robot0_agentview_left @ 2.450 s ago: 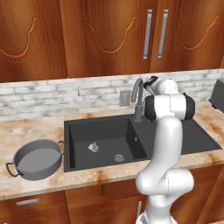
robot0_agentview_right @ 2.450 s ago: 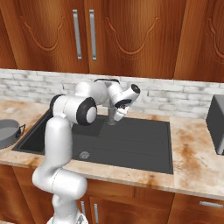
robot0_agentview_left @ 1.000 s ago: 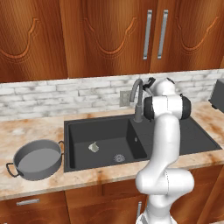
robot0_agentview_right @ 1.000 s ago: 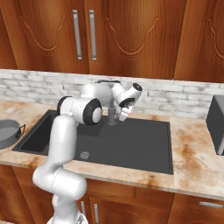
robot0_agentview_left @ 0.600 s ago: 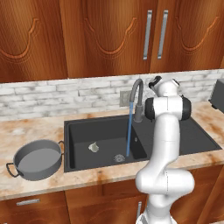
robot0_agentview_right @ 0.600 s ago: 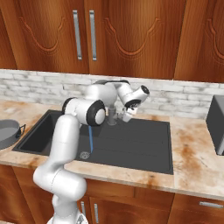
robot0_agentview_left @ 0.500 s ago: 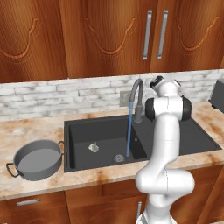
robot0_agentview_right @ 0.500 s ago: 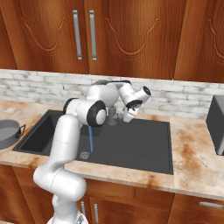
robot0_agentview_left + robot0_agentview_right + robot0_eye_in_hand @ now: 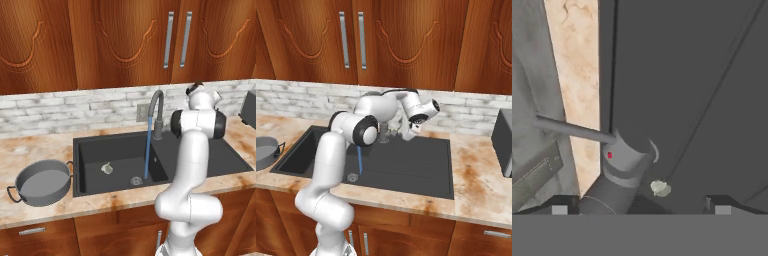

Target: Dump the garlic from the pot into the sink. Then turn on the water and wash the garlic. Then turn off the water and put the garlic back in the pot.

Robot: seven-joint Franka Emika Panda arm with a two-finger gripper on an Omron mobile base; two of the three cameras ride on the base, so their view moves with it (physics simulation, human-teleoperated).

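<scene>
The garlic (image 9: 106, 168) lies on the floor of the dark sink (image 9: 90, 150), left of the round drain (image 9: 136, 180). A blue stream of water (image 9: 147, 150) falls from the gooseneck faucet (image 9: 156, 107) toward the drain, to the right of the garlic. The grey pot (image 9: 42, 182) sits on the counter left of the sink with nothing in it. My gripper (image 9: 407, 133) hangs open just right of the faucet base (image 9: 383, 135), holding nothing. In the hand view the faucet base (image 9: 624, 160), its side lever (image 9: 572, 129) and the garlic (image 9: 660, 188) show between the spread fingertips (image 9: 559, 207).
The flat draining panel (image 9: 416, 160) lies under my hand. A dark appliance (image 9: 503, 145) stands on the counter at the far right. Behind the sink runs a stone backsplash (image 9: 75, 107), with wooden cabinets (image 9: 125, 40) above it.
Water has started running from the faucet. My hand has drawn a little to the right, away from the faucet lever. Garlic and pot have stayed put.
</scene>
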